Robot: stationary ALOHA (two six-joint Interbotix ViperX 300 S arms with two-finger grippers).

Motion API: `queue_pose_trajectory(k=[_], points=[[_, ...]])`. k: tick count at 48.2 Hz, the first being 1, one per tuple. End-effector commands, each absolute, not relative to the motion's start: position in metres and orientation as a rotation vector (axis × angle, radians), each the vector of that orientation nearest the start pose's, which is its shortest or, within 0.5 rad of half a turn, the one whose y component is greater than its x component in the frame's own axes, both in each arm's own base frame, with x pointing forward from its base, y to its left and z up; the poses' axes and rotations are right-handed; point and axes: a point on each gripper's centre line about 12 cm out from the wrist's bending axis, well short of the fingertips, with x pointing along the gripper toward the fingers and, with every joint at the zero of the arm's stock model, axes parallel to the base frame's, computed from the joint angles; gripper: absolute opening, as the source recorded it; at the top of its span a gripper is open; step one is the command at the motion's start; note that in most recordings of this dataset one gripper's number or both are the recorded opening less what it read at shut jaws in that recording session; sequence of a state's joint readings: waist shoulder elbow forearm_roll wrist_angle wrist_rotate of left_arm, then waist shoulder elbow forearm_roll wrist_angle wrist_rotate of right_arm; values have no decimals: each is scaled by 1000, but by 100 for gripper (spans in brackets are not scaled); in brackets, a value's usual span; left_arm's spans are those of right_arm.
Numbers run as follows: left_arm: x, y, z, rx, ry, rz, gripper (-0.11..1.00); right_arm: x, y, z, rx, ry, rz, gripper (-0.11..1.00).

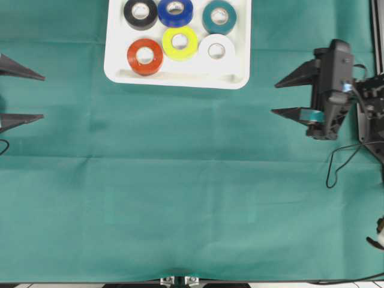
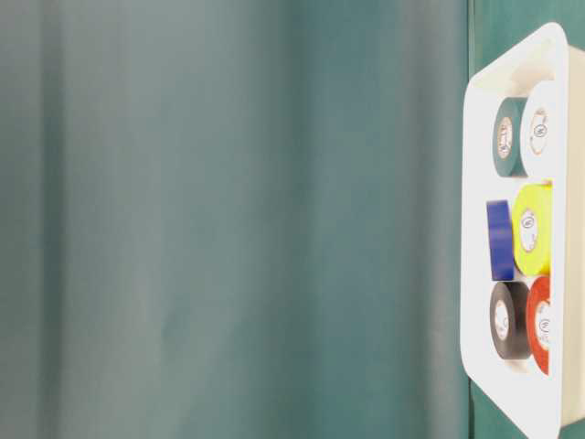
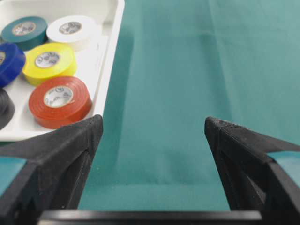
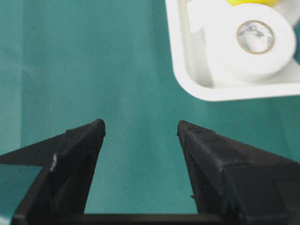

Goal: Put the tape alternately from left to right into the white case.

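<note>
The white case (image 1: 117, 66) lies at the back of the green cloth. Inside it sit rolls of tape: black (image 1: 140, 14), blue (image 1: 175, 12), teal (image 1: 219, 17), orange-red (image 1: 144, 56), yellow (image 1: 180, 43) and white (image 1: 216, 50). My left gripper (image 1: 43, 96) hovers at the far left edge, open and empty. My right gripper (image 1: 273, 99) stands open and empty at the right, clear of the case. The left wrist view shows the orange-red roll (image 3: 60, 101) in the case (image 3: 110, 56). The right wrist view shows the white roll (image 4: 251, 42) in the case corner (image 4: 180, 70).
A green cloth (image 1: 180, 192) covers the table. A black cable (image 1: 339, 165) loops at the right beside the arm's base. In the table-level view the case (image 2: 475, 229) appears at the right with the rolls seen side-on.
</note>
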State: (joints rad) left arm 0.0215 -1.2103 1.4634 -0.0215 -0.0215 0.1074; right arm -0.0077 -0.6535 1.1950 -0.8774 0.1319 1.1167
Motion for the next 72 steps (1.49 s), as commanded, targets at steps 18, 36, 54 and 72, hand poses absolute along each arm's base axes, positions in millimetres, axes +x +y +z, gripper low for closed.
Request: queue_pose_trajectory(k=[18,36,54,72], points=[[143,4,176,97,257,15,55,176,-17,190,223,436,-179,71],[143,4,176,97,257,17,55,151,-18,177,224,377,-187,70],[143,4,175,94,259,15,55,149,-18,177,223,370,-192,70],[143,4,176,94,256,16,55,149,-18,177,223,369,-189,70]])
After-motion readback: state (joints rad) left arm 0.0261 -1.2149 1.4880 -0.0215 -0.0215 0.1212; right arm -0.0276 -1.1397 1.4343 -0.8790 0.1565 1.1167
